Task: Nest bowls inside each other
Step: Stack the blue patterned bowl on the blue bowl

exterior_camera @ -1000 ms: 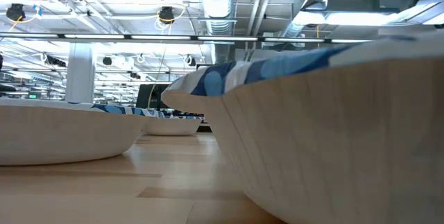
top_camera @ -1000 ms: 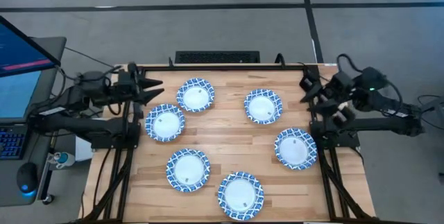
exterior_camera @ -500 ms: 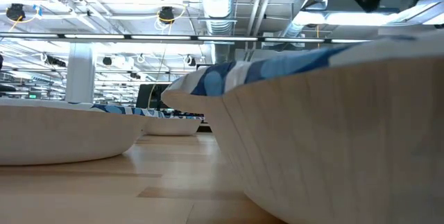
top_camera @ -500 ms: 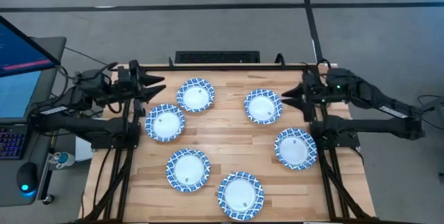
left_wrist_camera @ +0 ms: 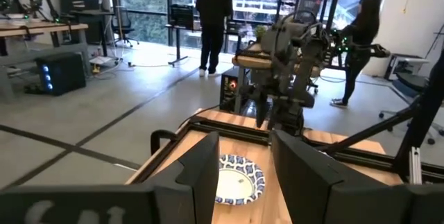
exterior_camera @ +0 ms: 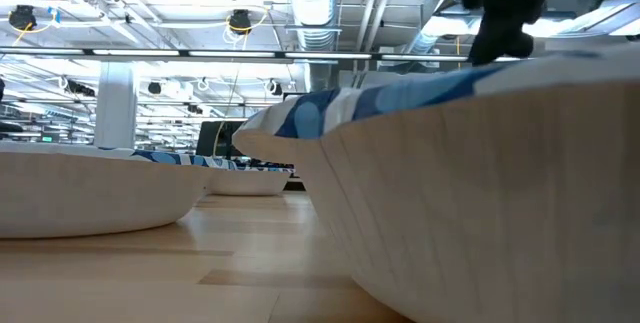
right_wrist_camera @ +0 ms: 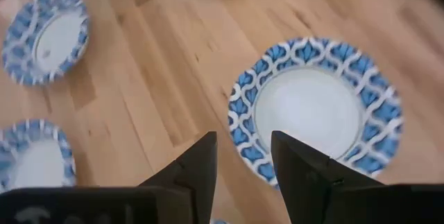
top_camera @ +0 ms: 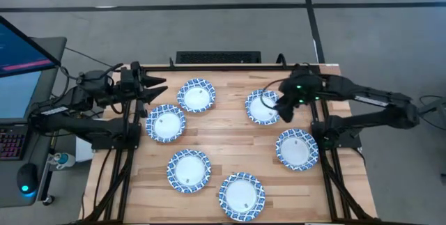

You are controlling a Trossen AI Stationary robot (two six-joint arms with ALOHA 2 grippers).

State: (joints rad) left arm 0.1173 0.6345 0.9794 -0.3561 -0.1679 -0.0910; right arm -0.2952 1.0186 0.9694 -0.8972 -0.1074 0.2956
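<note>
Six small blue-rimmed white bowls rest on their bases, apart, on the wooden table: far left (top_camera: 196, 96), left (top_camera: 165, 122), far right (top_camera: 264, 106), right (top_camera: 297, 148), near left (top_camera: 189, 170), near middle (top_camera: 242, 196). My right gripper (top_camera: 282, 112) is open and tipped downward over the right edge of the far right bowl (right_wrist_camera: 316, 109); its fingers (right_wrist_camera: 201, 165) stand above the rim without touching it. It also shows dark at the top of the low view (exterior_camera: 505, 3). My left gripper (top_camera: 160, 84) waits open at the table's far left corner, pointing toward the far left bowl (left_wrist_camera: 239, 179).
A black bar (top_camera: 217, 57) sits beyond the table's far edge, and a monitor (top_camera: 21, 65) and mouse stand off the left side. Bare wood lies in the table's middle (top_camera: 230, 138). People stand in the room beyond (left_wrist_camera: 214, 16). A bowl wall (exterior_camera: 480, 193) fills the low view's right.
My right gripper has swung from the table's right edge toward the left, out over the far right bowl, tipping its fingers downward. The bowls have not moved.
</note>
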